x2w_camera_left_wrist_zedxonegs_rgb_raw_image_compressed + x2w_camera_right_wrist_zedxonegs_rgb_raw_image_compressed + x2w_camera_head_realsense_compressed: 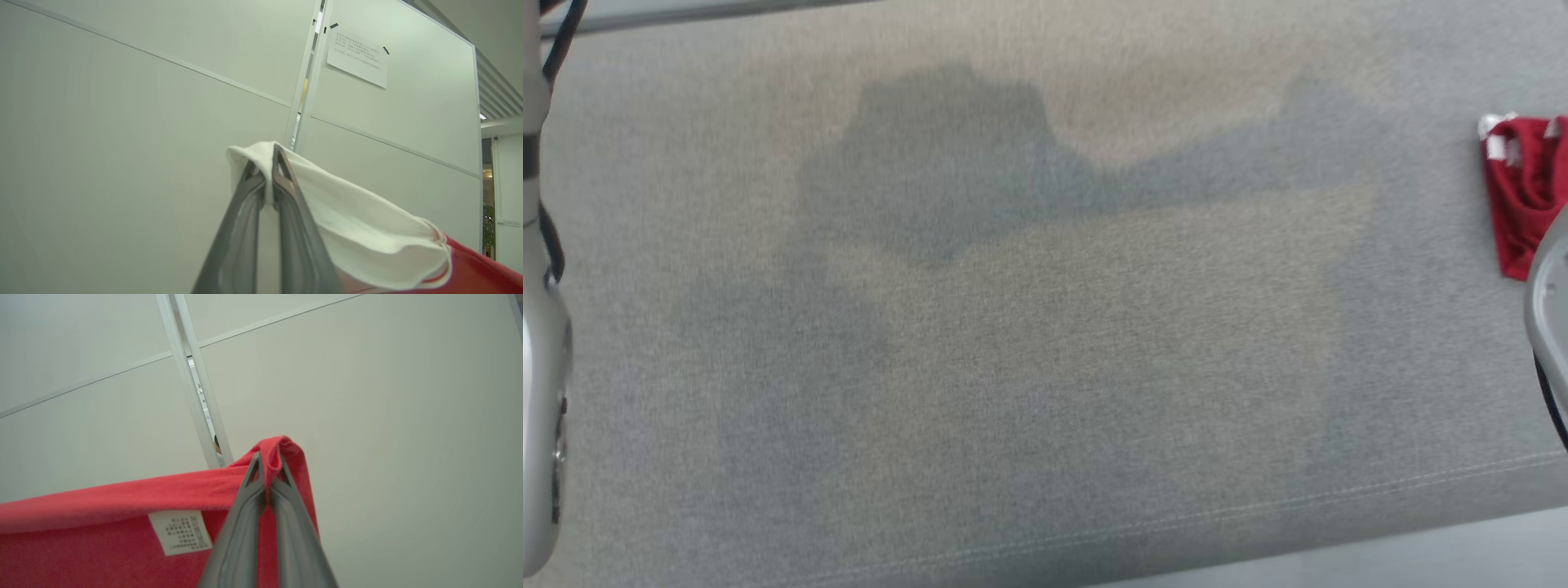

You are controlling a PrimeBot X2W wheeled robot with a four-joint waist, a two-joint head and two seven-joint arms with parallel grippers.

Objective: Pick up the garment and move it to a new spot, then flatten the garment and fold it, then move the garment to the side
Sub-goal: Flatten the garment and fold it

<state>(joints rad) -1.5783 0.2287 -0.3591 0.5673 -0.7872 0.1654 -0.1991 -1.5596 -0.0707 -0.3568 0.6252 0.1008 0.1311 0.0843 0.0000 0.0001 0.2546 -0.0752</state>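
The red garment (81,539) hangs in the air, stretched between both arms: the left gripper (264,157) is clamped on its white band (367,237), with cloth running toward 4 o'clock, and the right gripper (269,457) is clamped on its red edge, with cloth running toward 8 o'clock.

The grey woven fabric surface (1045,367) is lying bare across its middle, leaving wide room. A crumpled red cloth with white stripes (1521,196) is taking up its right edge, beside the pale right forearm (1550,302). The silver left forearm (543,384) is closing the left edge. In the wrist views, white partition panels (122,143) are standing straight ahead, and the taut red garment with white trim (102,506) is barring the lower side.
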